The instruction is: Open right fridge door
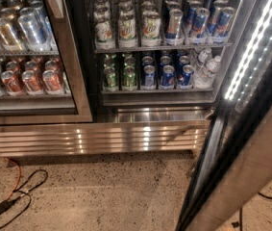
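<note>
The gripper is nowhere in frame, so how far it is open and what it holds cannot be told; it is likely off the right side, behind the door. The right fridge door (251, 172) stands wide open, its steel edge slanting across the lower right. This bares the can shelves (164, 47) at upper centre, so the task looks nearly complete. The left door (73, 81) is shut at upper left.

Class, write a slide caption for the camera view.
Right fridge door stands wide open, cans exposed; gripper out of view.
</note>
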`<state>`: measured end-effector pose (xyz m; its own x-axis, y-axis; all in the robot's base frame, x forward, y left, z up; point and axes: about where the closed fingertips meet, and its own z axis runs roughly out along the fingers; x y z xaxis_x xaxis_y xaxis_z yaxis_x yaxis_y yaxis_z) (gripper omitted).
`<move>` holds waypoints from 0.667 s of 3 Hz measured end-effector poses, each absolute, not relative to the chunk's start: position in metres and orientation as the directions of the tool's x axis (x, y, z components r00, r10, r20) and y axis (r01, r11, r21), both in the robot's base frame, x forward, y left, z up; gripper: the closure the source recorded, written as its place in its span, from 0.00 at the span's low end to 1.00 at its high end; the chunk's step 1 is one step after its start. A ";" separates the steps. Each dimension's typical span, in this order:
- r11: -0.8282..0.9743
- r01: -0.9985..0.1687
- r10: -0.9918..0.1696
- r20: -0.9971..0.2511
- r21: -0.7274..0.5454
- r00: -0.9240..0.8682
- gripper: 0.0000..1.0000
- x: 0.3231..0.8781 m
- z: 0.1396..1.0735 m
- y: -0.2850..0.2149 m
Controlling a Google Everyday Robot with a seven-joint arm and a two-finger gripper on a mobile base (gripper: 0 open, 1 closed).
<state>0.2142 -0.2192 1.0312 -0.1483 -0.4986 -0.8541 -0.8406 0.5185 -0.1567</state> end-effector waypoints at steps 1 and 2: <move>0.507 -0.811 -0.582 -0.810 -0.292 -0.071 1.00 0.171 1.058 -0.221; 0.513 -0.776 -0.641 -0.765 -0.367 -0.062 1.00 0.133 1.069 -0.227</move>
